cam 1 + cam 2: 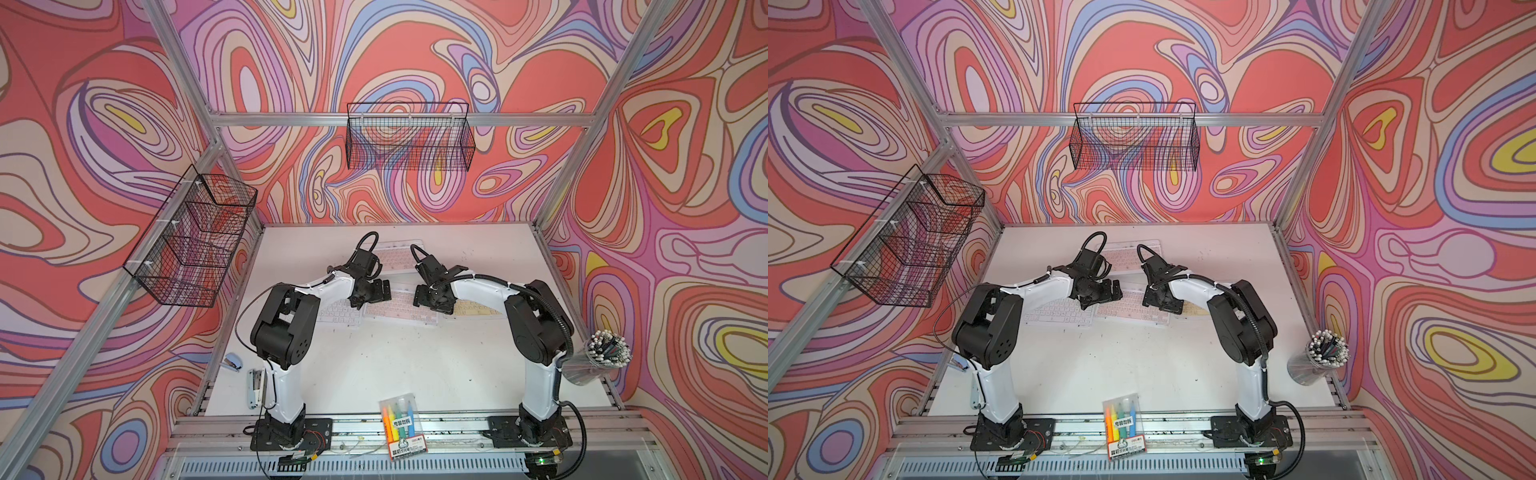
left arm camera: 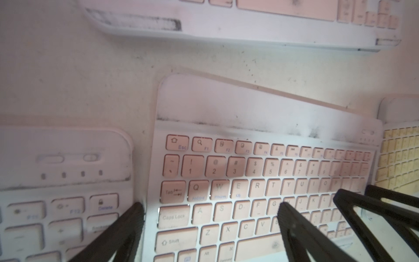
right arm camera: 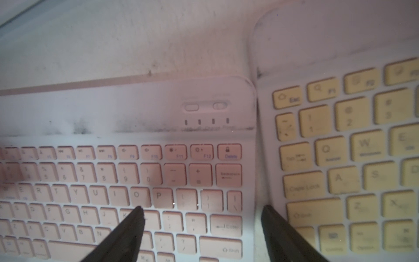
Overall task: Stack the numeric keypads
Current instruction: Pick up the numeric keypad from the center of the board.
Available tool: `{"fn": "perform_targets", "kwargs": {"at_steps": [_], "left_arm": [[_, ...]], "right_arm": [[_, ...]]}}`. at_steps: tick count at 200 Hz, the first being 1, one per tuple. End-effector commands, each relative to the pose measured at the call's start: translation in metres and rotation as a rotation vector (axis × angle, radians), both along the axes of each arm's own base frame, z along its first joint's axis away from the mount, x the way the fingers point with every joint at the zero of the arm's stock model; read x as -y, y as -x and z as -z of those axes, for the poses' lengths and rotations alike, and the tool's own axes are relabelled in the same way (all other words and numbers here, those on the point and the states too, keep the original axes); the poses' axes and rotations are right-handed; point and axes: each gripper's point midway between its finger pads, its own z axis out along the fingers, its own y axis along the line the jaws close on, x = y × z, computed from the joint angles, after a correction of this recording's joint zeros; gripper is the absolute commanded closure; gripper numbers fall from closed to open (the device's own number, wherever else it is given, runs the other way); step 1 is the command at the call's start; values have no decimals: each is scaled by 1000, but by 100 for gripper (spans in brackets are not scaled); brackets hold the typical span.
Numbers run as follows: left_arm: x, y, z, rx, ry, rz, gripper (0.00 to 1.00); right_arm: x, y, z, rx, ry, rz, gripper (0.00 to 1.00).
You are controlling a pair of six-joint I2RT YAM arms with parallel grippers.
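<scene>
Closest to me, at six o'clock on the tabletop (image 1: 395,365), the markers (image 1: 402,428) lie between my two bases. At eight o'clock sits a stapler (image 1: 254,388) with a smaller stapler (image 1: 230,360) just beyond it. At four o'clock stands a pen cup (image 1: 602,357).

Past the middle, three keypads lie flat in a row. The pink keypad (image 1: 401,305) is in the centre, the white keypad (image 1: 338,313) just beside it at nine o'clock, and the yellow keypad (image 1: 478,309) edge to edge with it at three o'clock.

My left hand (image 1: 374,293) hangs over this row, spread wide and holding nothing. One finger (image 2: 127,226) is over the seam between white and pink, the other over the pink keys.

My right hand (image 1: 432,297) is also spread and empty. One finger (image 3: 133,224) is over the pink keys and the other is at the seam with the yellow keypad. I cannot tell whether any fingertip touches.

At twelve o'clock, apart from the row, lies the far pink keypad (image 1: 395,259).
</scene>
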Motion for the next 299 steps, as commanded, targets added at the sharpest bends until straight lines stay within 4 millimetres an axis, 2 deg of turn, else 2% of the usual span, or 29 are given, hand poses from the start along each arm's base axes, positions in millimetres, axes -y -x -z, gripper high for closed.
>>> {"fn": "perform_targets", "kwargs": {"at_steps": [1, 43, 73, 123, 160, 187, 206, 272, 299], "left_arm": [[-5, 19, 11, -50, -38, 17, 5], [-3, 38, 15, -71, 0, 25, 5], [-5, 48, 25, -92, -4, 27, 5], [-4, 49, 32, -97, 4, 30, 5], [2, 52, 33, -97, 34, 54, 6], [7, 58, 36, -120, 70, 73, 7], [14, 55, 33, -90, 116, 82, 8], [30, 66, 33, -89, 257, 108, 9], [29, 68, 34, -88, 273, 102, 10]], "right_arm": [[9, 2, 13, -20, 47, 2, 16], [9, 0, 17, -33, 37, -19, 17], [6, 0, 22, -44, 23, -42, 17], [-4, 3, 29, -66, -77, -122, 19], [-12, 8, 27, -83, -206, -168, 20], [-20, 11, 18, -76, -328, -207, 21], [-26, 12, 9, -64, -418, -226, 23], [-40, 8, -39, 27, -719, -267, 27], [-40, 7, -50, 48, -791, -263, 30]]}}
